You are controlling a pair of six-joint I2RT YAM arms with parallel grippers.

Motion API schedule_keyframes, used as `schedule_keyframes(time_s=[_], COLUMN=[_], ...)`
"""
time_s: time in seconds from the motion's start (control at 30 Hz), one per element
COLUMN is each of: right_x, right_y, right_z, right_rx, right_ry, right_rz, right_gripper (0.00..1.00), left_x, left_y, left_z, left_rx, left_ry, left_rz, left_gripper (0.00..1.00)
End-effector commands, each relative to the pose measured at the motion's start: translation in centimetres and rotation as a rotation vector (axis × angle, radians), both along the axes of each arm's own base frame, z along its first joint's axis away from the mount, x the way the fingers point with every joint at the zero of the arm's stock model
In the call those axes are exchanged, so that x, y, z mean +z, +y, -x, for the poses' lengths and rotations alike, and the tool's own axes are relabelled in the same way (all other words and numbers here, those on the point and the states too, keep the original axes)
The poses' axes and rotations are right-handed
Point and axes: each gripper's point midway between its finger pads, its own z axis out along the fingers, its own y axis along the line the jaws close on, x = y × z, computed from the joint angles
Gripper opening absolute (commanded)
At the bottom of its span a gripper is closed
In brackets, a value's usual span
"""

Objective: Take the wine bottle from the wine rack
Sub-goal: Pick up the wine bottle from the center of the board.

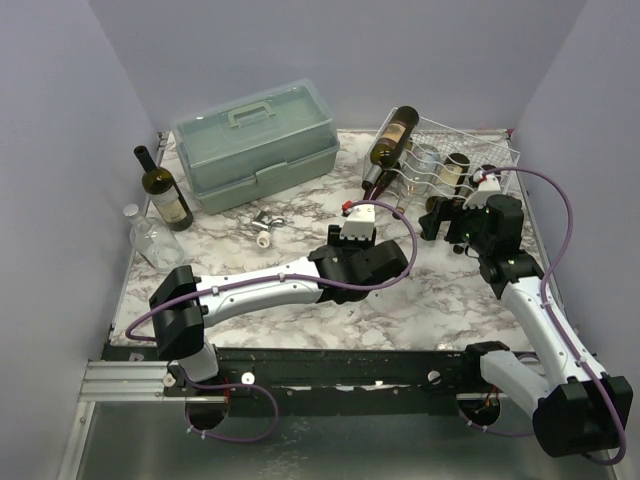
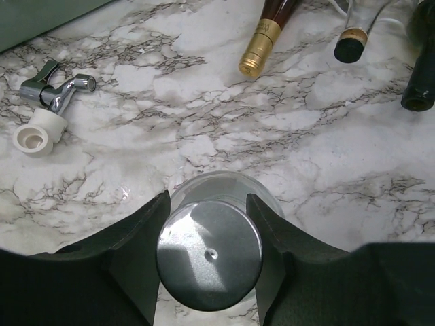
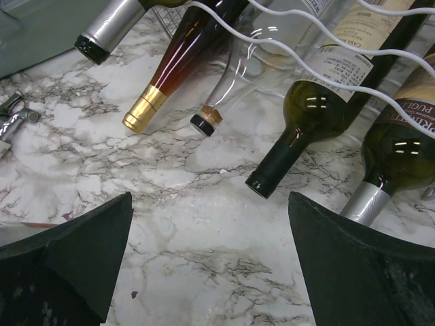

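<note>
left gripper (image 2: 209, 198) pinches grey-capped clear bottle (image 2: 209, 258) at its neck, mid-table | right gripper (image 3: 209, 204) spread wide, holding nothing, facing wine rack (image 1: 495, 140) | wine bottles (image 3: 306, 115) lie in the rack, far right of marble table (image 1: 440, 300), necks poking out

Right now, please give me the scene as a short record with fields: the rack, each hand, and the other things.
wine rack: white wire, back right, bottles lying inside, necks toward the arms
left hand: closed around a clear glass item with a round grey end
right hand: open, empty, before the bottle necks
toolbox: grey-green, lid shut, back left
standing bottle: dark, upright, far left, off the rack
</note>
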Motion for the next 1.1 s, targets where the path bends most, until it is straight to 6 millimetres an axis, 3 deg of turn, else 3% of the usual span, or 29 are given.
schedule_keyframes(time_s=[0.0,0.07,0.13,0.33,0.6,0.87,1.07], right_x=[-0.1,0.0,0.0,-0.1,0.0,0.1,0.2], right_y=[-0.2,-0.3,-0.3,-0.4,-0.6,-0.9,-1.0], right_z=[0.1,0.1,0.1,0.1,0.1,0.0,0.0], right_rx=[0.003,0.003,0.003,0.0,-0.007,-0.015,-0.021], right_ry=[-0.013,-0.014,-0.013,-0.013,-0.015,-0.021,-0.025], right_rz=[0.002,0.002,0.004,0.004,0.007,0.013,0.015], right_gripper=[1.0,1.0,1.0,1.0,1.0,1.0,1.0], left_x=[0.5,0.5,0.5,0.9,3.5,5.3,6.8], left_y=[0.6,0.6,0.6,1.0,4.5,9.9,15.5], left_z=[-0.2,-0.3,-0.4,-0.6,-0.8,-1.2,-1.7], left_rx=[0.026,0.03,0.026,0.007,0.025,-0.022,-0.007], left_ry=[-0.026,-0.034,-0.038,-0.057,-0.132,-0.124,-0.191], left_rz=[0.019,0.018,0.015,-0.011,-0.07,0.015,0.143], left_gripper=[0.5,0.49,0.43,0.0,0.0,0.0,0.0])
